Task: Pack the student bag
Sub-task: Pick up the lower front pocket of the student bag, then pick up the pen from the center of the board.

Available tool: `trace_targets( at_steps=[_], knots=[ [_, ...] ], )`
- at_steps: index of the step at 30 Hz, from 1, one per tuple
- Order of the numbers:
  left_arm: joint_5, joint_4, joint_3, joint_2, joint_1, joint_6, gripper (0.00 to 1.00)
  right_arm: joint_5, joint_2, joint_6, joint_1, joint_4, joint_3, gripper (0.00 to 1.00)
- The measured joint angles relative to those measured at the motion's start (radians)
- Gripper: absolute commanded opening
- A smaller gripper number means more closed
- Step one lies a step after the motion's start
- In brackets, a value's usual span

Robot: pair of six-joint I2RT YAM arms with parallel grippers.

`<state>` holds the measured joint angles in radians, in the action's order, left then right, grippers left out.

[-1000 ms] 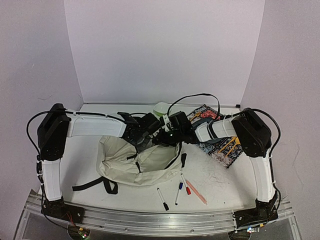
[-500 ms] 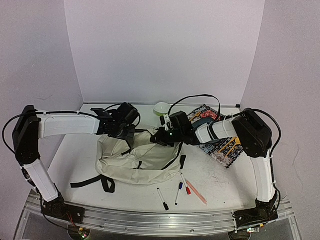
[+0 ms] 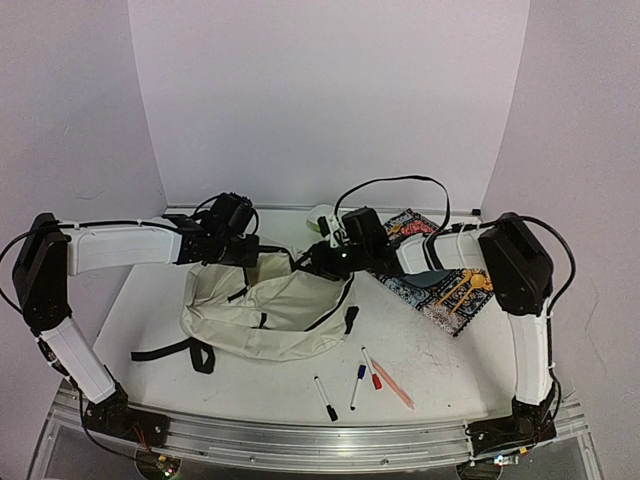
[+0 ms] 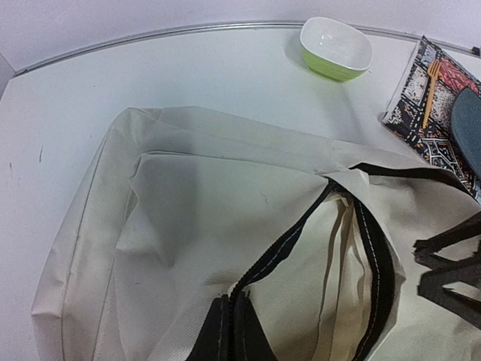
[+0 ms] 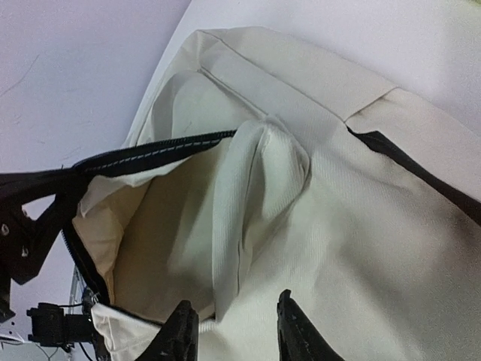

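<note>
The student bag point(image 3: 268, 316) is a cream fabric backpack with black zipper lines, lying left of the table's middle with its mouth gaping toward the back. My left gripper point(image 3: 258, 256) is shut on the black zipper edge at the bag's back left rim; in the left wrist view its fingers point(image 4: 233, 332) pinch that edge together. My right gripper point(image 3: 316, 262) hovers at the right side of the opening, and in its own view its jaws point(image 5: 237, 331) stand open over cream fabric, holding nothing. The inside of the bag point(image 5: 158, 248) looks empty where it shows.
A patterned placemat point(image 3: 440, 278) lies right of the bag with a dark object and a small fork on it. A green bowl point(image 4: 336, 47) sits at the back. Three markers point(image 3: 358, 384) and a pink pencil point(image 3: 390, 384) lie near the front edge.
My right gripper has opened and let go of the bag's fabric. The left arm pulled the zipper edge left and back, dragging the bag leftward and widening its mouth.
</note>
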<state>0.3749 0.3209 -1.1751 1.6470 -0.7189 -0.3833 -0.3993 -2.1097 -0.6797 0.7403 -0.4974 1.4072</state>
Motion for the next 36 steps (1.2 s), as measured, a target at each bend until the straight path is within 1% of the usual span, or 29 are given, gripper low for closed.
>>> trace_targets(
  at_steps=[6, 11, 15, 22, 28, 33, 36],
  knots=[
    [-0.015, -0.035, 0.014, 0.000, 0.000, 0.041, 0.00, 0.033, 0.238, 0.119, 0.000, 0.140, -0.109, 0.51],
    [-0.022, -0.062, 0.036, -0.005, 0.000, 0.053, 0.00, 0.107, 0.443, 0.188, 0.002, 0.274, -0.205, 0.52],
    [-0.029, -0.073, 0.044, -0.017, 0.000, 0.063, 0.00, 0.181, 0.554, 0.212, 0.008, 0.416, -0.278, 0.52],
    [-0.033, -0.083, 0.054, -0.034, 0.000, 0.074, 0.00, 0.282, 0.630, 0.204, 0.057, 0.638, -0.380, 0.51],
    [-0.032, -0.107, 0.077, -0.047, 0.000, 0.072, 0.00, 0.330, 0.654, 0.163, 0.115, 0.777, -0.456, 0.50],
    [-0.034, -0.125, 0.086, -0.050, 0.000, 0.070, 0.00, 0.344, 0.656, 0.122, 0.173, 0.859, -0.491, 0.50],
    [-0.036, -0.136, 0.088, -0.050, 0.000, 0.070, 0.00, 0.345, 0.637, 0.104, 0.211, 0.881, -0.491, 0.48]
  ],
)
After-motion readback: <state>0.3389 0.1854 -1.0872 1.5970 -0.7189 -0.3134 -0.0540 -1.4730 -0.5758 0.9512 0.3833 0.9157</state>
